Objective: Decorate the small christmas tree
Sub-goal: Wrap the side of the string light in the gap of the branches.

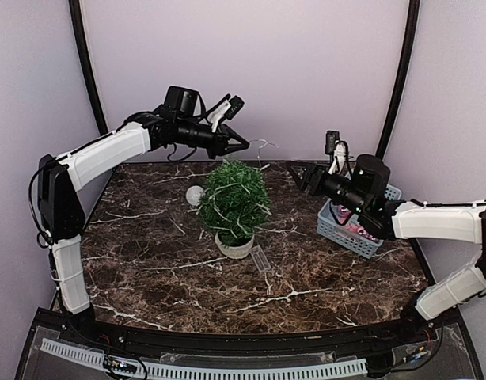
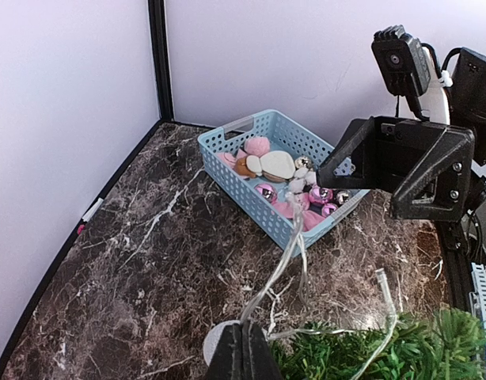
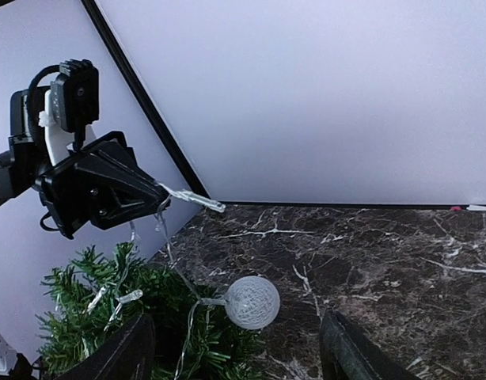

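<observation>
The left gripper is clenched on a string of clear lights, pinching the thin wire right at its fingertips, and it hangs just above the top of the small christmas tree. From the pinch the wire drops straight down into the green branches under the gripper, and a short stiff end pokes out past the fingertips toward the right gripper. That one faces the left gripper from across the treetop. Its jaws stand wide apart and released, with nothing between them, and it is near the tree but not touching it. The tree stands upright in its pale pot on the dark marbled counter, below and between the two grippers. A translucent ball sits low beside the tree, beneath the left gripper, and seems to be joined to the light string by a bit of wire; I cannot tell whether it rests on the counter or hangs just off it. Behind the right gripper, under its forearm, is a blue basket holding pink and silvery ornaments in a heap. A small clear plastic piece lies flat on the counter just beside the pot, well below both grippers.
</observation>
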Tool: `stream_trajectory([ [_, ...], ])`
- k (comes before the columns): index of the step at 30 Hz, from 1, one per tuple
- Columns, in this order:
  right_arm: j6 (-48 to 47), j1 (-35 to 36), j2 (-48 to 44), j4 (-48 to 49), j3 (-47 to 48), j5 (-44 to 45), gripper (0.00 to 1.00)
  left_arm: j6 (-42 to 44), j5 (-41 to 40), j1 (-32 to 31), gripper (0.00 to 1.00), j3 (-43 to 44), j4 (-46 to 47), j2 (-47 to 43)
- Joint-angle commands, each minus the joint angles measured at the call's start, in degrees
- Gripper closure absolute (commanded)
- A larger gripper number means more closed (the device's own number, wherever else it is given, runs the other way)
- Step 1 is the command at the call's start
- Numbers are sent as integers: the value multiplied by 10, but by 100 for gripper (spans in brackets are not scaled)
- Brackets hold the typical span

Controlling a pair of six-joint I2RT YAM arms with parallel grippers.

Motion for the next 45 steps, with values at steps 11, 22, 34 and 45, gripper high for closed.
stream_trajectory([
  [11, -111, 103, -28, -194, 150, 67, 30, 60, -13, -9, 100, 11, -67, -43],
  [22, -88, 88, 39, -301, 267, 145, 28, 65, -23, -9, 100, 19, -80, -41],
  [34, -126, -32, 118, -462, 425, -142, 42, 70, -8, -9, 100, 19, -84, -49],
  [45, -275, -30, 180, -623, 560, -220, 55, 76, -4, -15, 100, 26, -101, -51],
])
